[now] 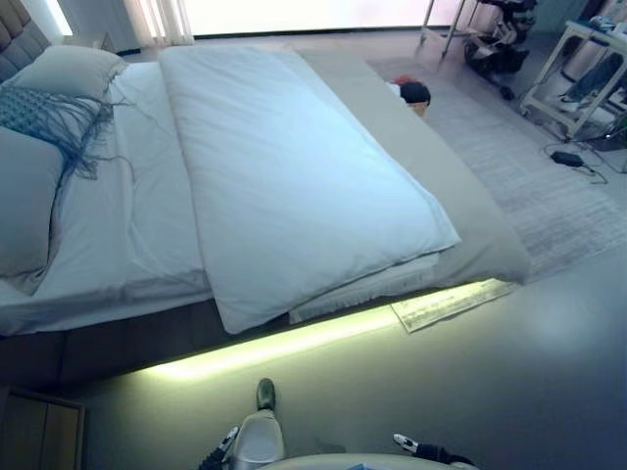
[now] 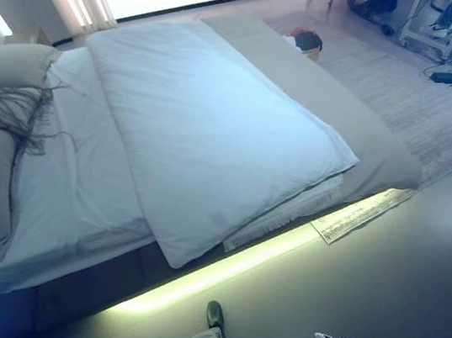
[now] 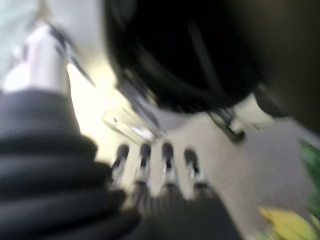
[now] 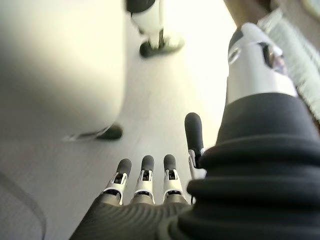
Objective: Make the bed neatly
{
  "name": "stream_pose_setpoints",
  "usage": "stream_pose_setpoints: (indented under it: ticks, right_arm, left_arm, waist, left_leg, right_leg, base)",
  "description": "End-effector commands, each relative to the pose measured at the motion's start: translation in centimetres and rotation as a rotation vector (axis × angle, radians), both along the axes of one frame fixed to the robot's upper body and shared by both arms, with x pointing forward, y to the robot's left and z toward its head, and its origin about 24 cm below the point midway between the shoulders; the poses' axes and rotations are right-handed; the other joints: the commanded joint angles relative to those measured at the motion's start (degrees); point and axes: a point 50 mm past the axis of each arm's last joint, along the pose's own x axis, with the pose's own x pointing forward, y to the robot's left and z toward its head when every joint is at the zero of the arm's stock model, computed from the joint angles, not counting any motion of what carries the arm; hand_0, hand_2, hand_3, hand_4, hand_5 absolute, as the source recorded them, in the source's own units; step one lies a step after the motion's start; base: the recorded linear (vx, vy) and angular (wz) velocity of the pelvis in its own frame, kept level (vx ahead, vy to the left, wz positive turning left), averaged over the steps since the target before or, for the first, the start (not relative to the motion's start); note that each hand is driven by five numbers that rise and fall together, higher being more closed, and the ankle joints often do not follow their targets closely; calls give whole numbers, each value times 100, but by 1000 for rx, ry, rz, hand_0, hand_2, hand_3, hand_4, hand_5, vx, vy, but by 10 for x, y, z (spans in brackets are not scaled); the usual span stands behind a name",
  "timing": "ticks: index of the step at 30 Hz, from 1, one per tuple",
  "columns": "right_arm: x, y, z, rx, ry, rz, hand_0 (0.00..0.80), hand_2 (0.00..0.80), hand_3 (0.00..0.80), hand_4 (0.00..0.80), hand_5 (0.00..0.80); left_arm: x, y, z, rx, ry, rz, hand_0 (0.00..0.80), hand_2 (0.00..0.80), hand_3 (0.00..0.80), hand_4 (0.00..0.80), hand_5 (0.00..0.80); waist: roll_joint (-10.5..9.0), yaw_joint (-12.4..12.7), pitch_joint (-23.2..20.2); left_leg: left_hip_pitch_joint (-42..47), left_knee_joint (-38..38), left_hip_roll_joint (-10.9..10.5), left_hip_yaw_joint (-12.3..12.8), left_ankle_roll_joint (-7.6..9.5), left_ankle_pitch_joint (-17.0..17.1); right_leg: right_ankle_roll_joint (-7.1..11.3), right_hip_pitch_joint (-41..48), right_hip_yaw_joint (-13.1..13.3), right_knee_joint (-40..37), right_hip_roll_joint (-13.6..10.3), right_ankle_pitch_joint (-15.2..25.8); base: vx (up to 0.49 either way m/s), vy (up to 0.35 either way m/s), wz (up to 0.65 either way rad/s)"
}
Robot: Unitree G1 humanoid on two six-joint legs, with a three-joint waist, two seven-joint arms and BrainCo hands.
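Observation:
The bed fills the left eye view. A white duvet (image 1: pixel 294 166) lies along its middle, with a near corner (image 1: pixel 240 313) hanging over the bed's near edge. A white sheet (image 1: pixel 137 215) is bare beside it, towards the pillows. A grey bedspread (image 1: pixel 470 206) covers the foot end. A grey pillow (image 1: pixel 24 201), a fringed cushion (image 1: pixel 44 113) and a white pillow (image 1: pixel 69 70) lie at the head. My left hand (image 3: pixel 160 185) and right hand (image 4: pixel 150 185) hang low over the floor, fingers straight, holding nothing, away from the bed.
A wooden nightstand (image 1: pixel 39 431) stands at the near left. A corner of a pale rug sticks out from under the bed's foot corner. The rest of the rug (image 1: pixel 529 176), a basket (image 1: pixel 415 96), a black adapter with cable (image 1: pixel 568 157) and a white trolley (image 1: pixel 578 78) are beyond.

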Motion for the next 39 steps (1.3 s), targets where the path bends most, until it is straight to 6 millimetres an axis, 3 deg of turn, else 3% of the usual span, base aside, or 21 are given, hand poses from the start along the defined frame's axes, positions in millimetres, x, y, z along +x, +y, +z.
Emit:
stream_pose_setpoints:
  ticks: [1, 4, 6, 7, 8, 10, 13, 14, 16, 18, 22, 23, 25, 26, 27, 29, 31, 33, 39]
  right_arm:
    - [17, -6, 5, 4, -79, -34, 0, 0, 0, 0, 0]
    - [24, -4, 7, 14, -116, -63, 0, 0, 0, 0, 0]
    - [23, -6, 7, 0, -122, -88, 0, 0, 0, 0, 0]
    - [23, -7, 7, -8, -121, -95, 0, 0, 0, 0, 0]
    - [21, -10, 7, -15, -118, -104, 0, 0, 0, 0, 0]
    - [20, -12, 7, -17, -112, -108, 0, 0, 0, 0, 0]
    - [24, -14, 8, 6, -122, -116, 0, 0, 0, 0, 0]
    - [32, -14, 11, 15, -154, -124, 0, 0, 0, 0, 0]
    - [50, -12, 15, 21, -205, -122, 0, 0, 0, 0, 0]
    - [68, -6, 21, 56, -260, -151, 0, 0, 0, 0, 0]
    - [61, -4, 19, 104, -246, -193, 0, 0, 0, 0, 0]
    - [61, -5, 19, 110, -250, -214, 0, 0, 0, 0, 0]
    - [62, -6, 20, 132, -262, -264, 0, 0, 0, 0, 0]
    - [64, -7, 21, 146, -273, -282, 0, 0, 0, 0, 0]
    - [70, -9, 25, 181, -314, -325, 0, 0, 0, 0, 0]
    - [81, -10, 30, 230, -362, -357, 0, 0, 0, 0, 0]
    - [90, -10, 34, 252, -396, -369, 0, 0, 0, 0, 0]
    - [104, -14, 43, 275, -462, -402, 0, 0, 0, 0, 0]
    - [155, -13, 70, 319, -601, -450, 0, 0, 0, 0, 0]
  left_arm:
    - [-15, -23, -6, -52, 83, -93, 0, 0, 0, 0, 0]
    - [-9, -22, -5, -48, 81, -114, 0, 0, 0, 0, 0]
    - [-2, -20, -3, -50, 70, -144, 0, 0, 0, 0, 0]
    - [0, -20, -3, -49, 67, -156, 0, 0, 0, 0, 0]
    - [2, -18, -2, -46, 64, -172, 0, 0, 0, 0, 0]
    - [8, -15, -1, -31, 51, -169, 0, 0, 0, 0, 0]
    - [23, -10, 3, -22, 4, -152, 0, 0, 0, 0, 0]
    - [33, -10, 5, -16, -30, -167, 0, 0, 0, 0, 0]
    - [50, -9, 9, -4, -82, -179, 0, 0, 0, 0, 0]
    - [63, -13, 11, -4, -130, -165, 0, 0, 0, 0, 0]
    - [45, -27, 4, -24, -91, -139, 0, 0, 0, 0, 0]
    - [39, -28, 2, -30, -72, -154, 0, 0, 0, 0, 0]
    - [31, -32, 0, -40, -42, -193, 0, 0, 0, 0, 0]
    - [28, -33, -1, -45, -36, -205, 0, 0, 0, 0, 0]
    - [25, -35, -1, -51, -36, -222, 0, 0, 0, 0, 0]
    - [30, -37, 0, -58, -64, -240, 0, 0, 0, 0, 0]
    - [36, -41, 1, -65, -90, -265, 0, 0, 0, 0, 0]
    - [50, -38, 5, -61, -147, -280, 0, 0, 0, 0, 0]
    - [99, -26, 22, -22, -266, -214, 0, 0, 0, 0, 0]
  waist:
    - [297, 223, -366]
    - [184, 213, -454]
    - [103, 132, -470]
    - [125, 95, -477]
    - [159, -12, -431]
    - [238, -151, -349]
    - [368, -309, -183]
    - [347, -389, -43]
    - [323, -452, 117]
    - [313, -464, 285]
    - [272, -433, 156]
    - [256, -439, 126]
    - [234, -466, 116]
    - [224, -472, 111]
    - [224, -487, 117]
    - [277, -547, 167]
    - [372, -566, 223]
    - [422, -585, 431]
    - [467, -552, 909]
  left_leg:
    - [-307, 189, 461, -178, -519, -424]
    - [-362, 401, 240, -159, -305, -683]
    - [-248, 402, -21, -153, -66, -867]
    - [-195, 396, -53, -163, -6, -908]
    - [-33, 341, -116, -179, 75, -973]
    - [195, 236, -105, -136, 99, -1002]
    - [456, 61, 62, -94, -57, -968]
    - [504, 17, 38, -118, -96, -1022]
    - [368, 31, -6, -112, -117, -1092]
    - [203, 199, -10, -72, -97, -1187]
    - [222, 673, -241, -165, -94, -1397]
    - [241, 851, -130, -5, -182, -1450]
    - [312, 1016, 126, 92, -300, -1465]
    - [335, 1044, 227, 84, -333, -1464]
    - [352, 1096, 499, 32, -410, -1403]
    - [367, 1038, 839, -188, -521, -1254]
    - [482, 816, 710, -328, -489, -1391]
    - [110, 1135, 704, -411, -563, -1427]
    - [-744, 1653, 586, -496, -545, -1596]
  right_leg:
    - [247, 362, -130, 551, -333, -386]
    - [320, 271, -73, 876, -545, -9]
    - [404, -208, 60, 1843, -884, 848]
    - [403, -421, 128, 2129, -935, 1074]
    - [345, -857, 233, 2602, -909, 1156]
    - [209, -1441, 230, 2739, -768, 1042]
    - [-21, -2096, 49, 1711, -229, 590]
    - [29, -2489, 22, 1183, -49, 737]
    - [102, -2955, 88, 836, 39, 1111]
    - [71, -3245, 136, 969, 78, 1183]
    - [-62, -2730, 73, 726, 115, 1082]
    - [-113, -2580, -140, 692, 66, 1013]
    - [-152, -2418, -314, 717, 8, 951]
    - [-154, -2396, -361, 750, -26, 925]
    - [-174, -2407, -385, 838, -79, 853]
    - [-166, -2613, -295, 1050, -167, 772]
    - [-90, -2914, -248, 1247, -305, 789]
    - [47, -3207, -148, 1445, -532, 871]
    - [258, -4006, 68, 1794, -774, 992]
  base:
    - [301, 296, 22]
    - [268, 300, 7]
    - [253, 297, 10]
    - [275, 274, 14]
    - [242, 210, 20]
    - [244, 122, 23]
    - [126, -85, 13]
    - [-100, -185, 18]
    - [-184, -162, 15]
    - [-67, -158, 38]
    - [254, -91, 91]
    - [208, -28, 77]
    - [197, 16, 50]
    - [145, 75, 21]
    - [79, 97, 8]
    - [5, 175, 1]
    - [-41, 261, -12]
    - [-151, 203, -21]
    - [-153, 80, 10]
